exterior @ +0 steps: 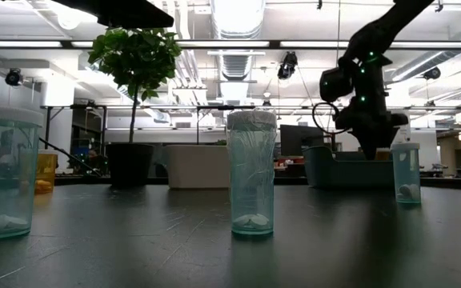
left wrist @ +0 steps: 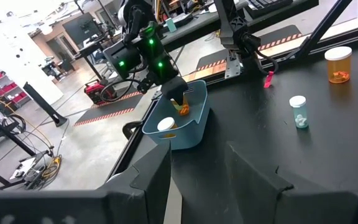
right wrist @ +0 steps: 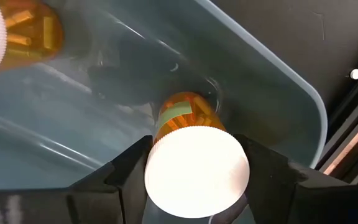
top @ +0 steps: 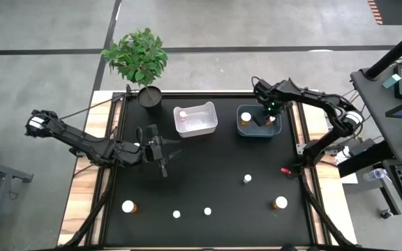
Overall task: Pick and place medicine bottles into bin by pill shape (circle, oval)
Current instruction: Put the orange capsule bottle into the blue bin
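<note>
Looking down from the high view, the right gripper (top: 269,118) is seen lowered into the blue-grey bin (top: 244,130) at the back right of the black desk (top: 208,174), beside a white-capped bottle (top: 246,118) already lying in it. The left gripper (top: 160,148) is held above the desk's left half, its fingers apart and empty. A white bin (top: 195,120) sits just left of the blue-grey one, and a potted plant (top: 138,59) stands at the back left corner. Five bottles are noted loose along the desk's front: two larger amber ones (top: 128,206) (top: 280,203) and three small clear ones (top: 176,214) (top: 207,210) (top: 247,178). A small red object (top: 285,170) lies near the right edge. In the low view, clear bottles (exterior: 252,172) with white pills at the bottom are seen upright in the foreground, and the right arm (exterior: 357,84) is seen reaching down at the blue-grey bin (exterior: 326,168). In the left wrist view, the right gripper (left wrist: 178,96) is seen inside the blue-grey bin (left wrist: 188,127), an amber bottle between its fingers. In the right wrist view, the fingers are seen clamped on the white cap of the held amber bottle (right wrist: 188,155), which hangs over the bin floor; a second amber bottle (right wrist: 17,31) lies nearby.
</note>
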You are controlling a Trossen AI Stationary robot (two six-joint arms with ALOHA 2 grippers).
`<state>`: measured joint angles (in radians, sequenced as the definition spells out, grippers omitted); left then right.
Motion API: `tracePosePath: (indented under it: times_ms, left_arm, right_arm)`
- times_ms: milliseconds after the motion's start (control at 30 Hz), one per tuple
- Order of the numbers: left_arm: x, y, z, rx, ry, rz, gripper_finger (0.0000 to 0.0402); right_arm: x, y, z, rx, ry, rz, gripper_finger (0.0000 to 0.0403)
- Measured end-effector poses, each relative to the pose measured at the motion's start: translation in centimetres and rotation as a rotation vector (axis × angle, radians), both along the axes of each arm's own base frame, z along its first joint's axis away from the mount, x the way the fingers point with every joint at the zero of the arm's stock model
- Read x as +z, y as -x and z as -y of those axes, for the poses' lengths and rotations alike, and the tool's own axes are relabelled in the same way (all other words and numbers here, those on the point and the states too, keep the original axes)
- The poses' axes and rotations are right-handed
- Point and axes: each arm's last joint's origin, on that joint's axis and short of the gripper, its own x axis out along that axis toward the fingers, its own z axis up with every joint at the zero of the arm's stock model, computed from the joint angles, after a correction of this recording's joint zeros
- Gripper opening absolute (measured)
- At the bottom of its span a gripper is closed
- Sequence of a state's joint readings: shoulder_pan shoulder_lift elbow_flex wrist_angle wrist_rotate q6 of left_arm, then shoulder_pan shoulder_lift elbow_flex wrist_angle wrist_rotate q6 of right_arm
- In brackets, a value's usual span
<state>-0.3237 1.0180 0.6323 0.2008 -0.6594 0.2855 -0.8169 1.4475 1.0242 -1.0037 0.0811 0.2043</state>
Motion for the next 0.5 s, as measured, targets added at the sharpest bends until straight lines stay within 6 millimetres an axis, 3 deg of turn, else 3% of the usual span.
tracePosePath:
  times_ms: [500]
  left_arm:
    - [-0.01,-0.01,-0.01,0.001,0.0,0.0,0.0136]
  right_arm:
    - [-0.28,0.01,-0.02,0.0,0.005,0.004,0.0262]
